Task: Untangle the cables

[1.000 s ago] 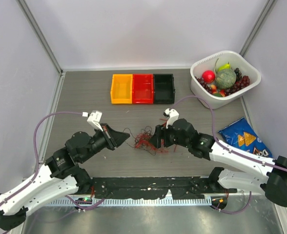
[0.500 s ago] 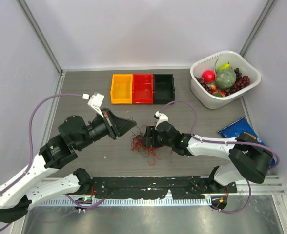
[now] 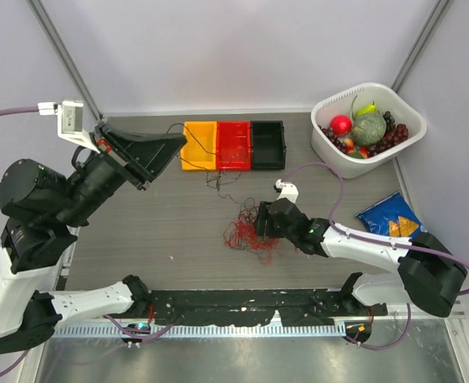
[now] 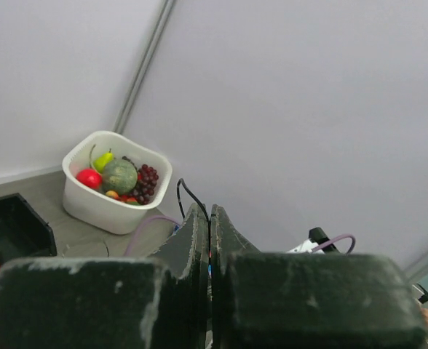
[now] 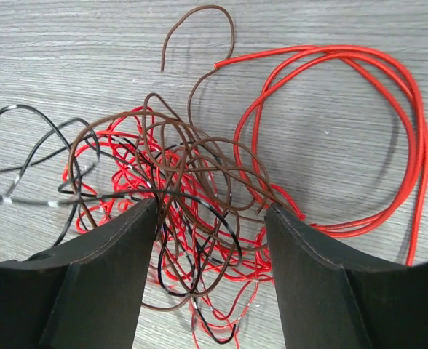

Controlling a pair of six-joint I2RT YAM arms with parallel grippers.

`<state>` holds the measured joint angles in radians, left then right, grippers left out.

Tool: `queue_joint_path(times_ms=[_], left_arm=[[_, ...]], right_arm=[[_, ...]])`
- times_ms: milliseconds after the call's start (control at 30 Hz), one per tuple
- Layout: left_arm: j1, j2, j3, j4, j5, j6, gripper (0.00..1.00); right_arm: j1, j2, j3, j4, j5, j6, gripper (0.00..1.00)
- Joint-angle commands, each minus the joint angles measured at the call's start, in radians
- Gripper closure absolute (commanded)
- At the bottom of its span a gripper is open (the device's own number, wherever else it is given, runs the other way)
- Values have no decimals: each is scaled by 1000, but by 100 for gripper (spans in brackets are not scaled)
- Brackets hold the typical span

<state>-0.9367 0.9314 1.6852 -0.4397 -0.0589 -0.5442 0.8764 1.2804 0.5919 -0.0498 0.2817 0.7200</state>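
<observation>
Left pincer (image 4: 209,214) is pinched tight on one thin black wire (image 4: 190,192). Right pincer (image 5: 210,218) gapes wide over the red-brown-black wire tangle (image 5: 177,174) on the grey wood-grain bench (image 5: 68,58).

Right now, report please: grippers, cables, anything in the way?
Left gripper shut on one black cable, held high. Right gripper open over the tangle. Nothing blocks.

Tabletop (image 3: 163,223): grey wood-grain surface.
- Far side, one touching row: orange bin (image 3: 199,145), red bin (image 3: 234,145), black bin (image 3: 268,144).
- Far right corner: white tub (image 3: 354,167) of fruit.
- Right edge: blue chip bag (image 3: 388,219), lying flat.
- Centre: cables (image 3: 246,231), a tangle of red, brown and black loops.
- Right wrist view: one red loop lies spread flat beside the knot.
</observation>
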Motion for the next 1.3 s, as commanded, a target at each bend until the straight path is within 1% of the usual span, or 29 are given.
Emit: queue_joint_path(times_ms=[0, 100, 200, 267, 333, 367, 400, 433, 467, 500, 600, 633, 700, 733, 833, 900, 1000, 1133, 1167, 1200, 1233, 1267], left_arm=[[-4, 56, 40, 2, -36, 55, 100], [-4, 70, 85, 21, -18, 53, 100], [-4, 72, 81, 10, -24, 59, 100], [-4, 70, 48, -20, -53, 59, 100], [-4, 57, -8, -36, -77, 50, 100], [-5, 43, -39, -31, -82, 41, 100], [-4, 29, -79, -15, -81, 30, 100], [-4, 12, -119, 8, -75, 12, 100], [-4, -3, -163, 37, -70, -5, 100], [-4, -20, -214, 64, -62, -22, 100], [-4, -52, -268, 102, -47, -52, 100], [-4, -57, -268, 104, -50, -54, 100], [-4, -60, -256, 92, -64, -53, 100], [-4, -63, -245, 81, -70, -54, 100], [-4, -72, -228, 79, -56, -71, 100], [-4, -83, -222, 84, -48, -80, 100], [-5, -88, -197, 69, -55, -79, 100], [-4, -86, -173, 68, -56, -74, 100], [-4, -85, -170, 73, -55, -74, 100], [-4, -85, -170, 78, -55, -73, 100], [-4, -83, -168, 81, -55, -71, 100], [-4, -82, -167, 81, -59, -71, 100]], right_arm=[[-8, -35, 22, -62, 59, -68, 33], [-11, -15, 48, -111, 62, -88, 32], [-11, -29, 71, -153, 70, -114, 30], [-10, -74, 85, -174, 41, -169, 30], [7, -154, 91, -179, -7, -246, 29], [18, -229, 94, -170, -18, -305, 28], [42, -266, 92, -162, -42, -330, 27], [55, -345, 92, -136, -58, -382, 27], [65, -377, 85, -115, -96, -402, 27], [65, -441, 74, -63, -131, -433, 26], [64, -498, 34, 43, -234, -453, 25], [64, -487, 29, 126, -266, -446, 25], [64, -449, 16, 216, -343, -426, 25], [65, -419, 6, 243, -354, -418, 25], [64, -343, -15, 391, -381, -375, 26], [68, -287, -12, 441, -409, -357, 27], [75, -236, -15, 465, -378, -338, 27], [76, -224, -55, 525, -323, -307, 27], [79, -228, -67, 522, -285, -301, 27], [81, -243, -69, 490, -226, -280, 27], [81, -256, -66, 448, -107, -269, 27], [81, -279, -54, 341, 10, -251, 26]])
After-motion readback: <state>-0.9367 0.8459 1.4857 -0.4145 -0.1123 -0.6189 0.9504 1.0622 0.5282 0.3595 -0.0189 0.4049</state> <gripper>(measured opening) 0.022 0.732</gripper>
